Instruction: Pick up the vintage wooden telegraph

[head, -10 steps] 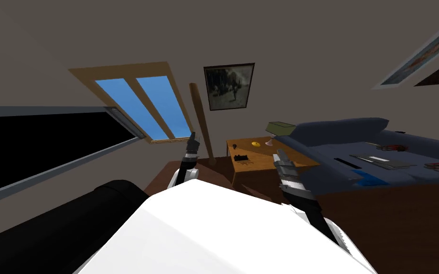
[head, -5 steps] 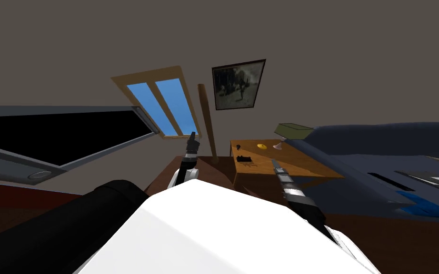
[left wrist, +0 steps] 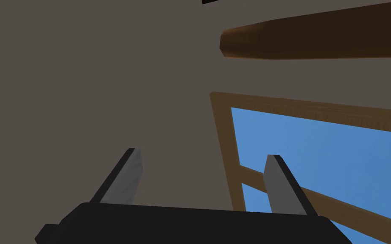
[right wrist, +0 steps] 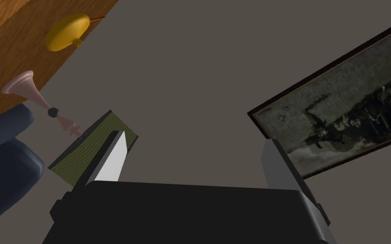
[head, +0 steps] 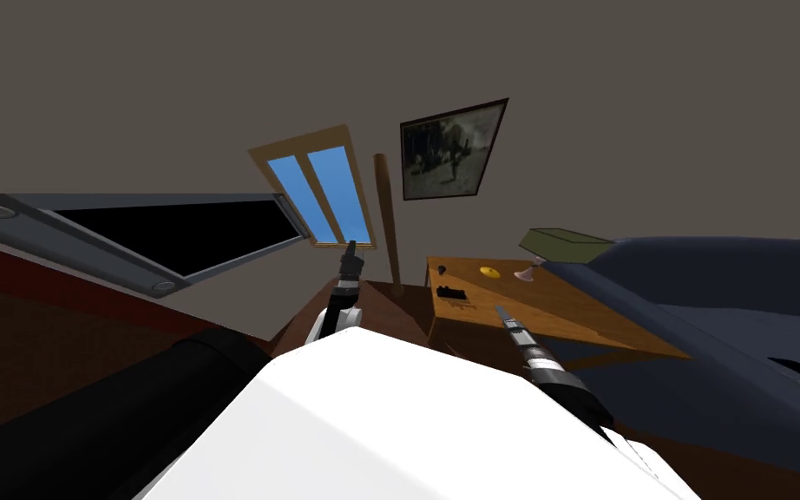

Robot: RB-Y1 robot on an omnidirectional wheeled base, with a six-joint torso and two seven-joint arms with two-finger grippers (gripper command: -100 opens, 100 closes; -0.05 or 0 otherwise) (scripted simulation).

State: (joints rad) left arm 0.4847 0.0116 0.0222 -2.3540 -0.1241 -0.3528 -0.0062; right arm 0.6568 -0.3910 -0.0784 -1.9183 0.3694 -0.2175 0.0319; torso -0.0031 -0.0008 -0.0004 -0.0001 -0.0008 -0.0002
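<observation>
Over the last second the whole head view had swung. The window (head: 320, 187) and framed picture (head: 450, 149) slid rightward and the dark blue bed (head: 737, 286) ran off to the side. That was my own turn, not the things moving. The bench (head: 580, 312) had come to sit larger and nearer.

The right claw (right wrist: 192, 136), fingers apart and empty, had rolled edge-on above the bench's near edge. The left claw (left wrist: 203, 153), likewise apart and empty, pointed up toward the window.

The telegraph (head: 451, 293) was probably the small dark piece on the bench's near left part, apart from both claws. I judged the approach unfinished and the reach not begun.

The bench was orange-brown wood, with a yellow object (head: 489, 272) farther back. The floor was dark brown and the walls grey-brown. A wooden post (head: 388, 221) stood beside the window.
</observation>
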